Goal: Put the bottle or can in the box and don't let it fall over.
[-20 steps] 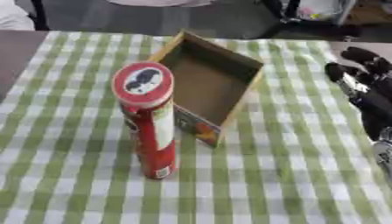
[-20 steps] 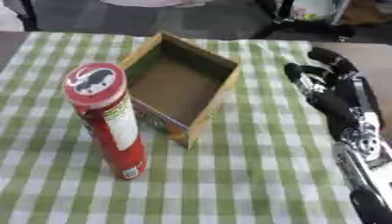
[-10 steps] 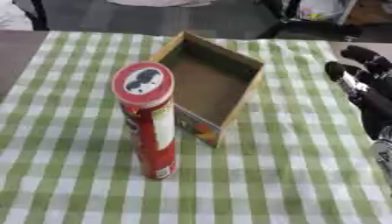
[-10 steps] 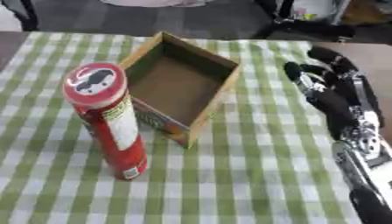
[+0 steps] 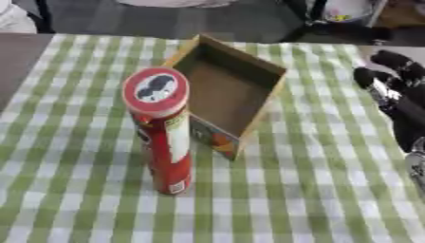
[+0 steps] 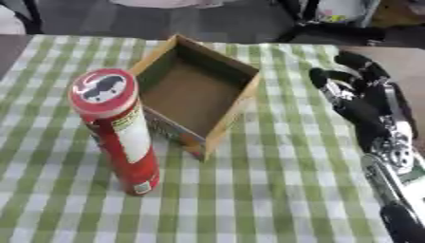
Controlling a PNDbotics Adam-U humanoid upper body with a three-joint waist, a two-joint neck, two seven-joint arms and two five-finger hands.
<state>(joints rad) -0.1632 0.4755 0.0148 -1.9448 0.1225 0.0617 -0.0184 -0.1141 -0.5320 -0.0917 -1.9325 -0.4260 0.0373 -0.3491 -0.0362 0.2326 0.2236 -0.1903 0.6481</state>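
A tall red can (image 5: pixel 166 137) with a red-and-white lid stands upright on the green checked cloth, just in front of the box's near left wall. The open cardboard box (image 5: pixel 228 92) lies behind it, empty inside. My right hand (image 6: pixel 358 102) hovers at the right edge, to the right of the box and apart from it, its black fingers slightly bent and pointing away and to the left. It holds nothing. My left hand shows in neither view.
The green-and-white checked cloth (image 6: pixel 265 190) covers the table. Dark floor and some gear, including a white container (image 5: pixel 348 9), lie beyond the far edge. Bare brown tabletop (image 5: pixel 16 61) shows at the far left.
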